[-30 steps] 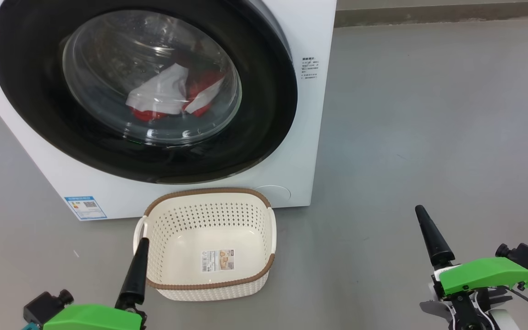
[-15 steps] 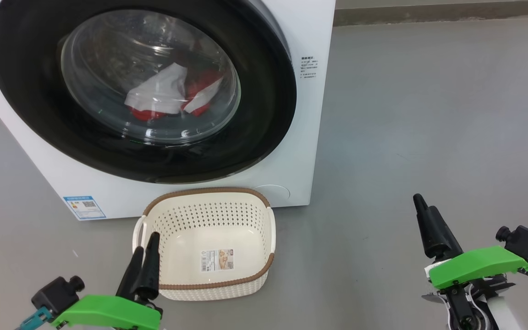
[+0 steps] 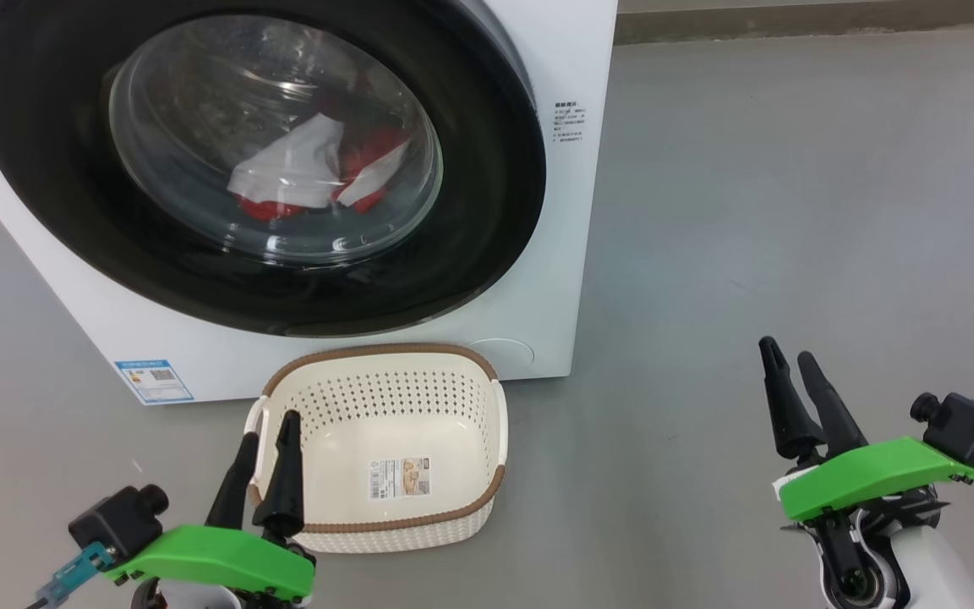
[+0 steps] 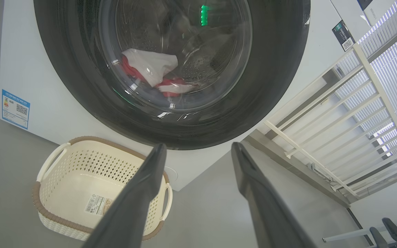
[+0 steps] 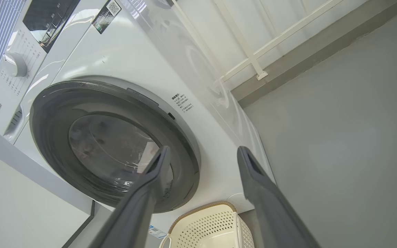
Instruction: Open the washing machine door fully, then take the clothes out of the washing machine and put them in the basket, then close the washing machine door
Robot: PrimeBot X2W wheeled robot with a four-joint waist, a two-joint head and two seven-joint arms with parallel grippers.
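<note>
The white washing machine (image 3: pixel 576 211) stands at the upper left. Its door (image 3: pixel 487 169), black-rimmed with a clear bowl window, lies shut against the front. Red and white clothes (image 3: pixel 301 173) show through the glass, low in the drum. The cream basket (image 3: pixel 377 348) sits on the floor right before the machine, with nothing in it but a sticker. My left gripper (image 3: pixel 269 427) hangs open at the basket's near left corner. Off to the right, my right gripper (image 3: pixel 785 349) is open over bare floor. The left wrist view looks between the open left gripper (image 4: pixel 198 146) at the door (image 4: pixel 271 86) and clothes (image 4: pixel 150 65).
Grey floor (image 3: pixel 791 211) spreads wide to the machine's right. A white railing (image 4: pixel 322 137) and a wall base strip (image 3: pixel 791 21) lie behind the machine. A control panel with a knob (image 5: pixel 14 63) tops the washer, and a blue label (image 3: pixel 153 381) marks its lower left corner.
Both grippers have risen a little towards the machine and turned, so each now shows two spread fingers. The head camera has shifted slightly; door, clothes and basket are as before.
</note>
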